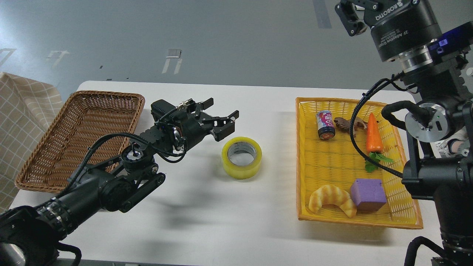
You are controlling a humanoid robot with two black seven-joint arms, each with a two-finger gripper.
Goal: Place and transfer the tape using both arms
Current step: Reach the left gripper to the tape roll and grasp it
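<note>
Tape (242,157) lies flat on the white bench (207,218), hole up, between the brown wicker basket (79,138) and the yellow basket (354,162). Left gripper (224,115) hovers just left of the tape, jaws spread, empty. Right gripper (353,14) is raised at the top right, body lettered "ROBOTIQ" and "2F Adaptive Gripper"; its jaws' state cannot be told. Can (325,125) in the yellow basket: label unreadable.

1. Left arm (103,184): matte black links, ribbed collar, silver joint disc, looping black cables
2. Right arm (436,122): black housings, silver rings, blue-lit panel, thick black cable
3. Right gripper (354,16): black, white ROBOTIQ lettering
</note>
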